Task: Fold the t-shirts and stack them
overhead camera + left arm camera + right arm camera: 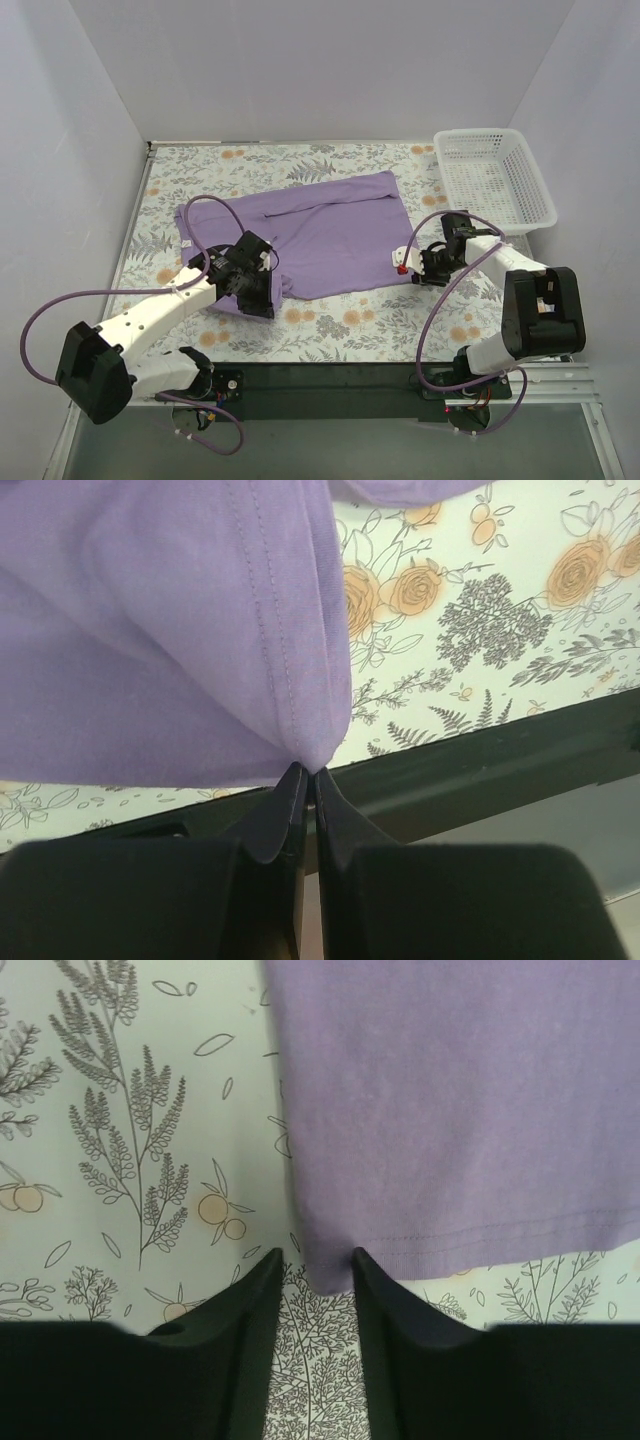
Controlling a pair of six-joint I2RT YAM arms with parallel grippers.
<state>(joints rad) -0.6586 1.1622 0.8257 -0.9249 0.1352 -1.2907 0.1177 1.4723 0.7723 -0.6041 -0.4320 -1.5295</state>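
The lavender t-shirt (330,235) lies mostly spread on the floral tabletop, a fold running across its upper part. My left gripper (260,300) is at its near-left corner. In the left wrist view the jaws (310,772) are pressed together on a bunched, stitched edge of the t-shirt (150,630), which is lifted off the table. My right gripper (408,265) sits at the shirt's near-right corner. In the right wrist view its fingers (317,1258) stand apart, with the hemmed corner of the t-shirt (450,1110) between them, flat on the table and not pinched.
A white mesh basket (495,175) stands at the far right of the table. The floral cloth (350,325) ends in a black strip (330,375) along the near side, close to the left gripper. White walls enclose the left, back and right.
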